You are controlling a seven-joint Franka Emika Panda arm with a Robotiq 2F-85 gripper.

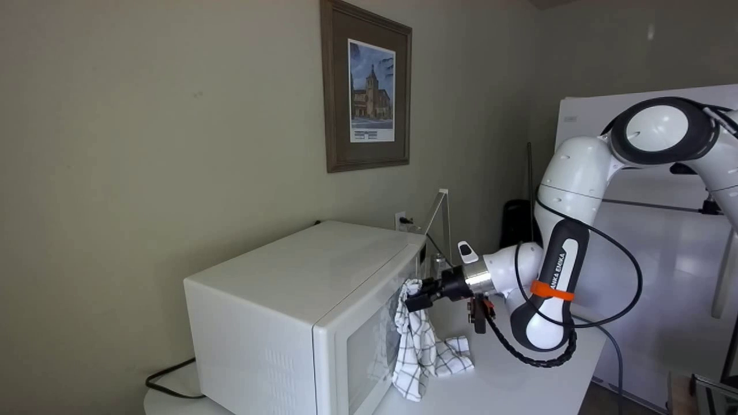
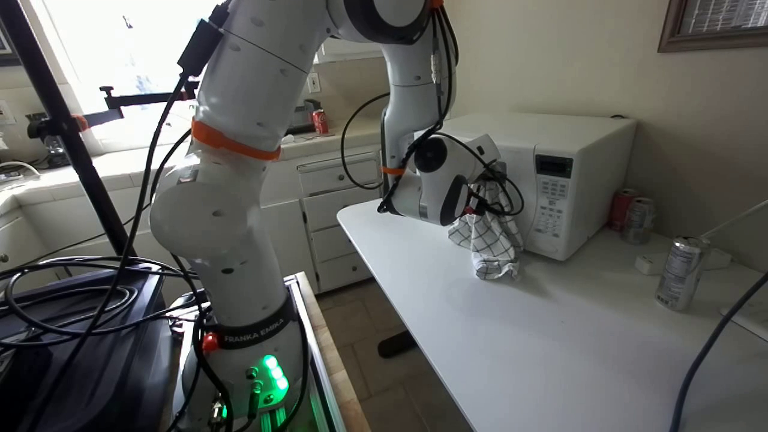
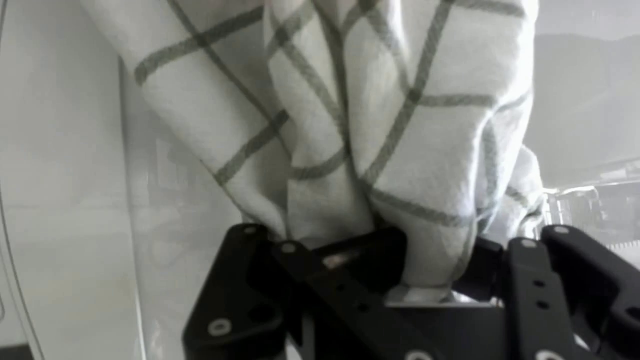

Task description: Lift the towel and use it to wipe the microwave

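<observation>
Claw [image 3: 434, 265] clamped on checked towel [image 3: 320, 150], microwave [image 1: 305, 271] just beside, 3 cans [image 2: 680, 276] on table [image 2: 540, 354]

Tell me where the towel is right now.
In an exterior view, the towel is low and just right of centre, pinched in the gripper in front of the microwave.
</observation>
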